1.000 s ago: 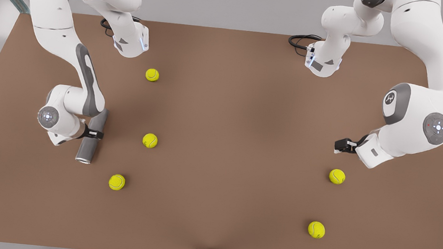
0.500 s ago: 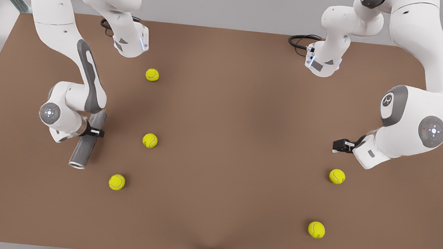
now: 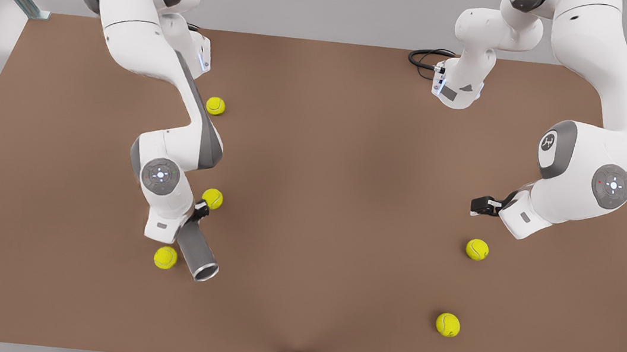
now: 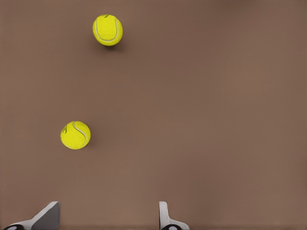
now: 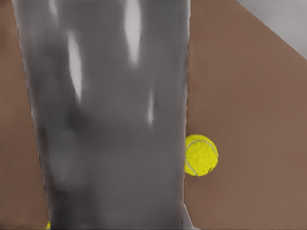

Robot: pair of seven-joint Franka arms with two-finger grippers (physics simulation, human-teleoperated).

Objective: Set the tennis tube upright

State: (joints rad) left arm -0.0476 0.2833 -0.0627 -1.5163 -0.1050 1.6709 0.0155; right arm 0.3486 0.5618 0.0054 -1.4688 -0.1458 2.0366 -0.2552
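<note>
One arm moved: right gripper [image 3: 196,213] clamping tennis tube [image 3: 197,253], swung rightward | left gripper [image 3: 480,206] fingers apart, unmoved

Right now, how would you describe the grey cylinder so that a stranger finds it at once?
Start at the brown table and go to the white arm on the front view's left. Its right gripper holds the slim matte grey tennis tube tilted, shiny silver rim outward. The yellow-green tennis balls beside it are small and round; the tube is long and hollow.

Tube [image 5: 105,120]: running past the right wrist view's edges, both ends cut off.
Right pincer [image 3: 196,213]: mostly hiding behind wrist and tube.
Ball [image 5: 201,155]: partly hiding behind the tube.
</note>
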